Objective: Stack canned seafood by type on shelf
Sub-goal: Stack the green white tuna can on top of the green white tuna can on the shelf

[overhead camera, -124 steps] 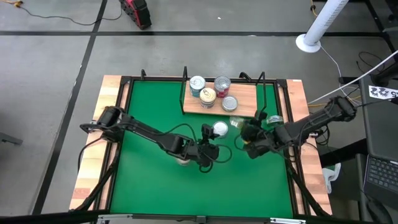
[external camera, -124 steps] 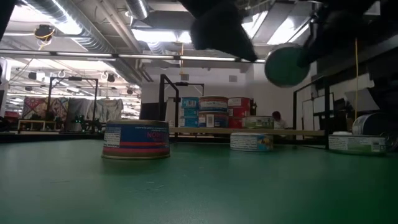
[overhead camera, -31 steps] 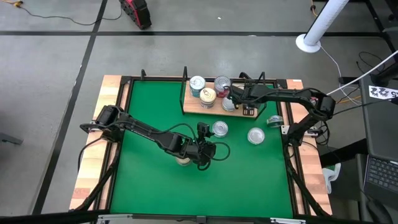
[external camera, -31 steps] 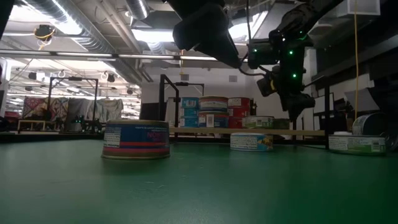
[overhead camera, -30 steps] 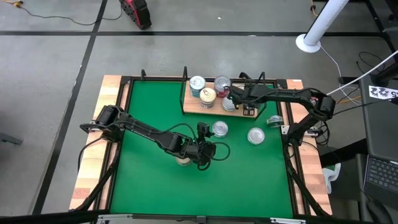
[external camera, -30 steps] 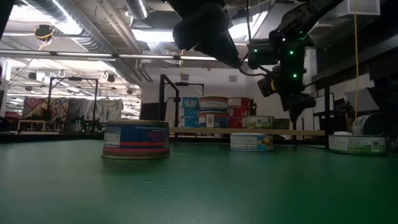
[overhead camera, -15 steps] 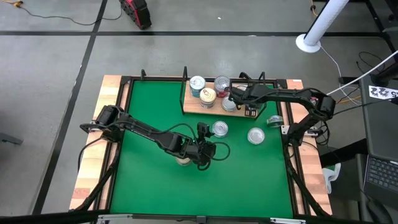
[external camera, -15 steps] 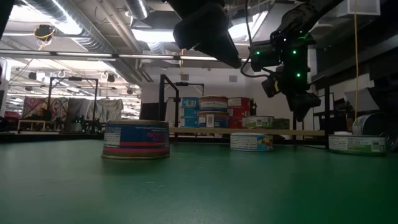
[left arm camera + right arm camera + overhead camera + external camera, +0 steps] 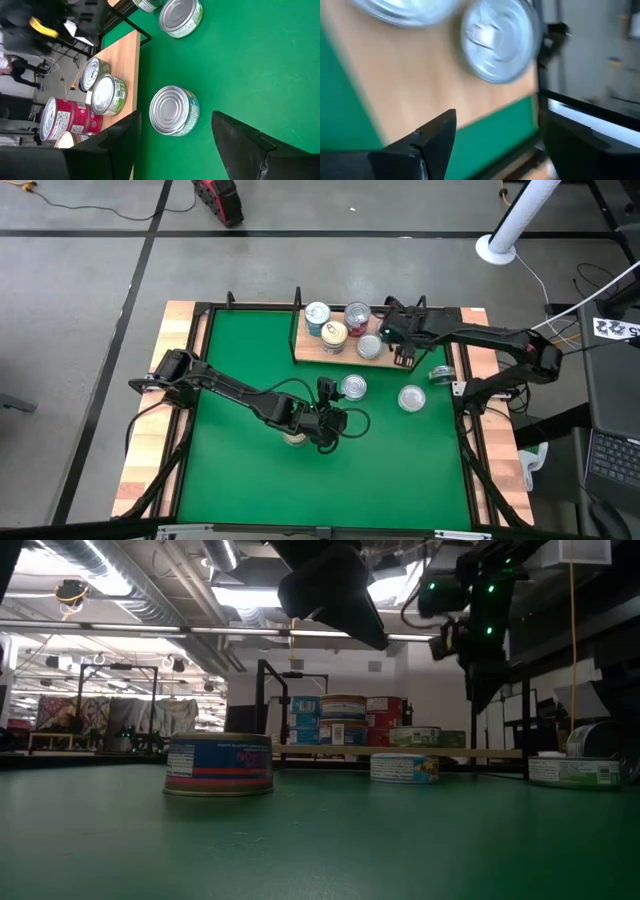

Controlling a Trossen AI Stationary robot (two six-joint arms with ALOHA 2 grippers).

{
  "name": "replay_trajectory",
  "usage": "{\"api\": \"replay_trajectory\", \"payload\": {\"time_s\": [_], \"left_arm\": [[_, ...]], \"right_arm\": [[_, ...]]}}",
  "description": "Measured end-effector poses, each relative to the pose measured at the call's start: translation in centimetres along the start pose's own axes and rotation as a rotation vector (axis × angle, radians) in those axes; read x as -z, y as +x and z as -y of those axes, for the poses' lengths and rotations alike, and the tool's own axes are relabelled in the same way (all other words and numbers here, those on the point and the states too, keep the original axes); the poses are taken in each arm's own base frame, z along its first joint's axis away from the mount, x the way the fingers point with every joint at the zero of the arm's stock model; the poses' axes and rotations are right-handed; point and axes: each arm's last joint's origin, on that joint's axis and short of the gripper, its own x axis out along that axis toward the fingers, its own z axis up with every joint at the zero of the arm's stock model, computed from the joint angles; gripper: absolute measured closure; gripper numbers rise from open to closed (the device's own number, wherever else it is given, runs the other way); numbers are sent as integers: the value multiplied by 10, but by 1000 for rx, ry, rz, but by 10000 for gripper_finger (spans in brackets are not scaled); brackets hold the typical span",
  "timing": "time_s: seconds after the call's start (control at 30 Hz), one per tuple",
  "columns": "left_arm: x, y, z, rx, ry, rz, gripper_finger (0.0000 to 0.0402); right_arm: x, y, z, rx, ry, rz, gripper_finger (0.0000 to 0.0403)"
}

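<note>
Wooden shelf [image 9: 392, 330] sits under the open, seemingly empty right hand [image 9: 403, 360].

Tins and shelf, top centre of my high view.
I see silver- and gold-lidded tins [image 9: 345, 330] on the light-wood shelf [image 9: 398, 330], three tins on the mat [image 9: 377, 392] below.

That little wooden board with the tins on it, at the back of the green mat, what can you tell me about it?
The shelf is a small rectangular board of light wood, lying flat at the far edge of the green mat, with thin black wire rails standing around it. Five groups of tins stand on its left and middle part: a teal stack, a red stack, a gold one and two green ones. Its right end is bare, with the right gripper above it, open and empty.
</note>
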Motion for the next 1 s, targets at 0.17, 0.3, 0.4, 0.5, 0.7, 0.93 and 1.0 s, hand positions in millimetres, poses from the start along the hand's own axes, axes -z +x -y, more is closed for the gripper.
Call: {"api": "replay_trajectory", "payload": {"time_s": [0.17,0.3,0.4,0.5,0.7,0.93,1.0], "left_arm": [[0,0,0,0,-10,3,163],[0,0,0,4,-28,4,163],[0,0,0,4,-35,4,163],[-1,0,0,4,-61,5,163],[-1,0,2,71,-117,23,163],[-1,0,2,89,-158,25,163],[-1,0,2,89,-158,25,163]], "right_arm": [[6,-21,2,-231,64,168,123],[6,-40,-1,-422,77,335,123],[6,-55,-8,-467,75,429,123],[8,-71,-21,-492,34,484,123],[13,-97,-55,-546,-17,520,123],[25,-117,-91,-672,-86,484,123],[29,-123,-101,-724,-105,479,123]]}}
